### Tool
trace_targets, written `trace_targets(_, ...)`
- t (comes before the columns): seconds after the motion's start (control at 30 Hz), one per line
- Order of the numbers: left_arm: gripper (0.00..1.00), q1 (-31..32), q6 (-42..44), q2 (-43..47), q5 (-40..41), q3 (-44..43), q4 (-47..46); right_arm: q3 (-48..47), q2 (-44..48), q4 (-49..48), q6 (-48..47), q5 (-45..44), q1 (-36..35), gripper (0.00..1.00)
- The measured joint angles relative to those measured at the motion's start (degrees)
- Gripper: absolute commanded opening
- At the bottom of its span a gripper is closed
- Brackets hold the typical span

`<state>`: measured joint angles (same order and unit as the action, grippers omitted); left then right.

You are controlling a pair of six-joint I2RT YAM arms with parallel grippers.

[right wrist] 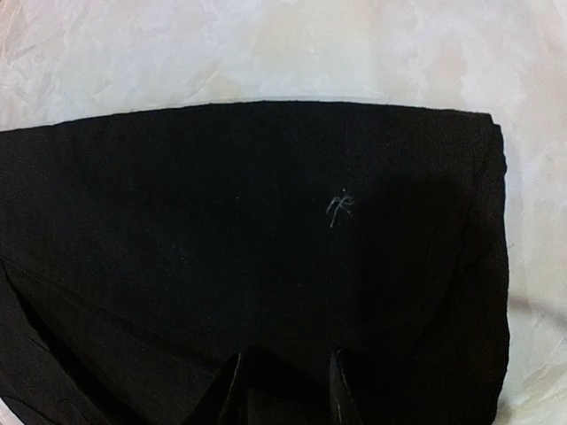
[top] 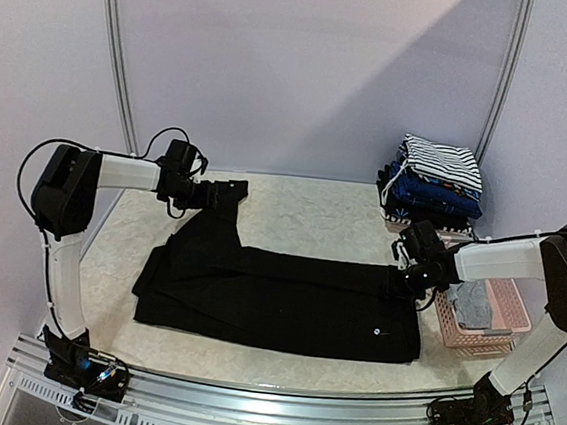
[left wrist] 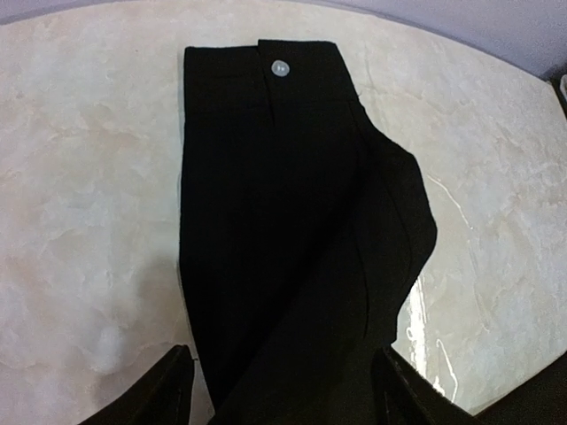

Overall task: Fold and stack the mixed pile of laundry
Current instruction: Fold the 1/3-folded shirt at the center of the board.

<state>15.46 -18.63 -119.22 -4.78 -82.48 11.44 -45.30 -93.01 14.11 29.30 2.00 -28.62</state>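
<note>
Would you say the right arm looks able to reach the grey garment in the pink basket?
Probably yes: the grey garment lies uncovered in the open basket, close beside the right arm, with nothing in between.

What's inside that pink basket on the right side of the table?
A grey garment lies inside the pink basket. The right arm crosses over the basket's far end, so anything under it is hidden.

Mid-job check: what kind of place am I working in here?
Probably a lab or test booth, not a home: plain walls close round a marble-patterned table, a metal rail runs along its near edge, and a pink basket sits near a stack of folded clothes.
</note>
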Motion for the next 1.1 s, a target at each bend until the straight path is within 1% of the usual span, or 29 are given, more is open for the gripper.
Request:
trace_targets(0.1,0.64,0.0,0.5,-1.7,-0.7,-0.9,0.5,0.2,1.3,0.1,0.1,0.0,0.0,0.32)
trace_targets(0.17,0.53,0.0,1.0,-3.3,-0.9,-1.9,0.9,0.3,2.4,0.1,0.1,0.0,0.0,0.32)
trace_targets(0.2,0.46,0.0,1.3,-4.0,-1.1,-2.4,1.2,0.3,3.1,0.3,0.1,0.0,0.0,0.32)
trace_targets(0.23,0.35,0.0,1.2,-4.6,-1.2,-2.8,1.5,0.3,3.7,0.4,0.2,0.0,0.0,0.32)
trace_targets(0.27,0.21,0.0,1.6,-5.2,-1.7,-3.2,1.8,0.3,4.2,0.5,0.2,0.0,0.0,0.32)
trace_targets(0.3,0.12,0.0,2.0,-5.7,-2.4,-3.7,2.1,0.3,4.8,0.6,0.2,0.0,0.0,0.32)
trace_targets(0.33,0.04,0.0,1.7,-6.0,-3.0,-3.7,2.0,0.3,5.3,0.8,0.2,0.0,0.0,0.32)
trace_targets(0.37,0.00,0.0,1.9,-6.0,-3.8,-3.7,1.9,0.3,5.9,1.0,0.2,0.0,0.0,0.32)
trace_targets(0.47,0.00,0.0,2.3,-5.8,-5.6,-3.2,0.7,0.6,8.2,1.4,0.3,0.0,0.0,0.33)
trace_targets(0.57,0.00,0.3,2.4,-4.3,-6.6,-0.8,-0.4,1.4,11.3,1.4,0.3,-0.3,-0.2,0.34)
trace_targets(0.7,0.00,1.9,2.5,0.2,-6.4,3.4,-0.9,2.3,15.2,1.1,0.5,-1.5,-0.3,0.35)
trace_targets(0.8,0.00,4.7,3.0,5.5,-5.4,6.1,-0.9,2.8,17.0,0.7,0.5,-2.8,-0.3,0.35)
trace_targets(0.93,0.00,9.6,4.9,12.2,-4.8,7.6,-0.9,3.2,18.3,-0.1,0.6,-3.9,-0.3,0.35)
trace_targets(1.1,0.00,15.7,7.7,17.0,-3.7,8.9,-0.3,3.8,18.9,-0.7,0.7,-4.9,-0.3,0.35)
